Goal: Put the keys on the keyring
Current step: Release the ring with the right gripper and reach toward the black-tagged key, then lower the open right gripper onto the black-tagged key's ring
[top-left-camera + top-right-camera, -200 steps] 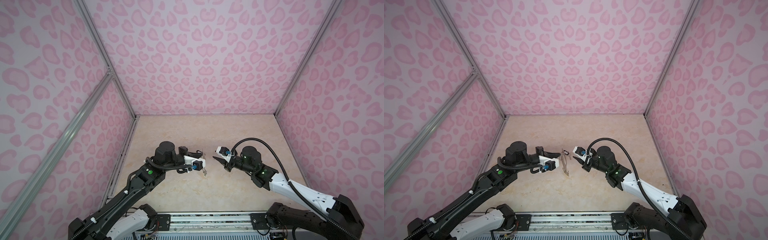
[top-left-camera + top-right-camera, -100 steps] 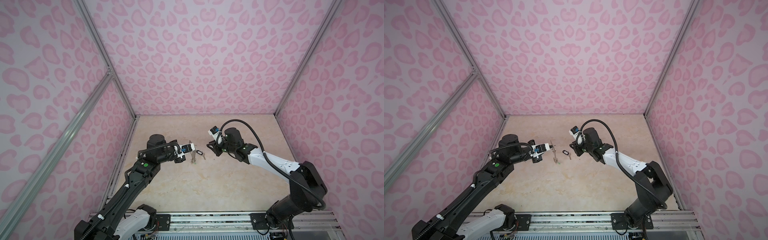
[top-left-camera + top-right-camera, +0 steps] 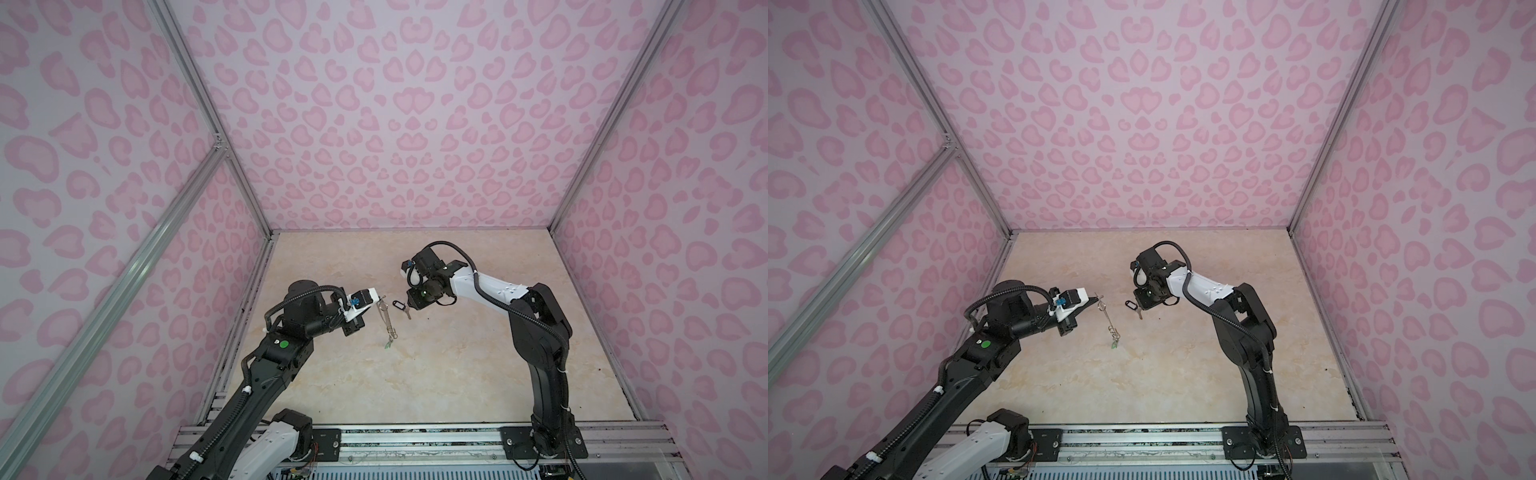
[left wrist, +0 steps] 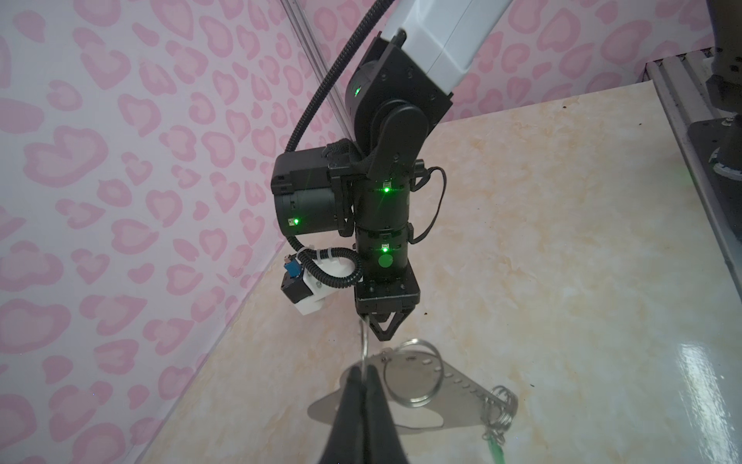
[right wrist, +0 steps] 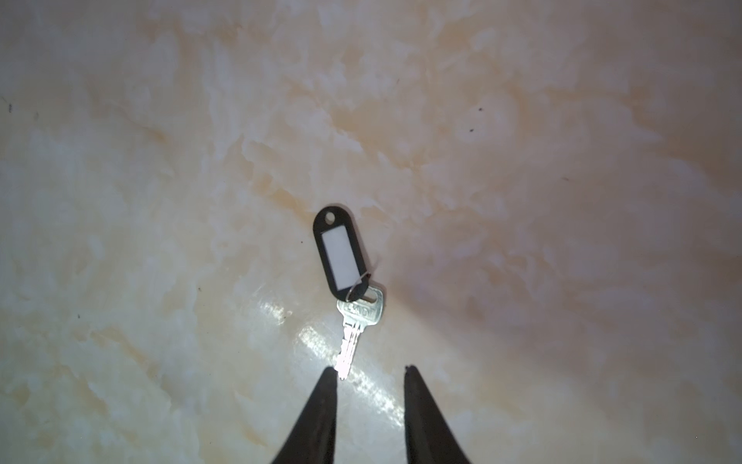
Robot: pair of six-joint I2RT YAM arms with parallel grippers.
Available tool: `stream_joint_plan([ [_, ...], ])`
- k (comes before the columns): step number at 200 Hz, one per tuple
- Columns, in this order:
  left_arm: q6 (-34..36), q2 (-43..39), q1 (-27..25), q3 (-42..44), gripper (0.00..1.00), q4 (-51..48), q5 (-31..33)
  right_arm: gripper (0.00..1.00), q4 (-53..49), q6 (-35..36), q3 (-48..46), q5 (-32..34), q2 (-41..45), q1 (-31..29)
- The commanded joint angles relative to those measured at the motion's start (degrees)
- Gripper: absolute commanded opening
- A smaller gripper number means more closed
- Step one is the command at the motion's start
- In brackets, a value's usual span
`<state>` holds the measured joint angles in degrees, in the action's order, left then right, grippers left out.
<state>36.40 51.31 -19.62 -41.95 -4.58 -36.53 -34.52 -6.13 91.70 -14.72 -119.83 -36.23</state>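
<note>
Spread jaws on your right gripper (image 5: 369, 371) close on nothing yet: the small metal key with black oblong plastic tag (image 5: 353, 297) lies mid-frame in both top views, blade tip nearest them, long axis running straight away. Your left gripper (image 4: 363, 375) pinches the wire loop of the flat grey D-shaped keyring (image 4: 457, 397).

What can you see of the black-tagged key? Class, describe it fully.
The black-tagged key is a small silver metal key joined by a thin wire ring to a black oblong plastic tag with a white label window. It lies flat on the marbled table, blade pointing toward the open right pincer, one tip close beside the blade's end.
</note>
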Motion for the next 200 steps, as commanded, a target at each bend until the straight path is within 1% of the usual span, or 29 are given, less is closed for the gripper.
stream_joint_plan([
  [1, -1.2, -1.3, 0.1, 1.0, 0.03, 2.3, 0.5, 0.3, -3.9, -1.9, 2.2, 2.9, -2.2, -0.4],
  [38, -1.7, -2.6, 0.1, 3.1, 0.03, 2.2, 1.1, 0.31, -5.6, -2.7, 5.9, 6.3, -5.5, -2.1],
  [98, -1.9, -4.3, 0.1, 5.0, 0.03, 2.5, 1.4, 0.3, -9.0, -1.9, 11.8, 6.2, -9.4, -3.2],
  [126, -1.9, -4.4, 0.1, 5.2, 0.03, 2.5, 1.3, 0.29, -10.3, -2.5, 13.2, 7.5, -10.5, -3.3],
  [153, -1.9, -4.2, 0.1, 5.1, 0.03, 2.5, 1.0, 0.27, -10.6, -2.3, 13.8, 7.0, -11.1, -3.4],
  [200, -2.0, -4.2, 0.1, 5.3, 0.03, 2.6, 0.9, 0.28, -11.5, -1.8, 14.9, 7.4, -11.1, -3.9],
])
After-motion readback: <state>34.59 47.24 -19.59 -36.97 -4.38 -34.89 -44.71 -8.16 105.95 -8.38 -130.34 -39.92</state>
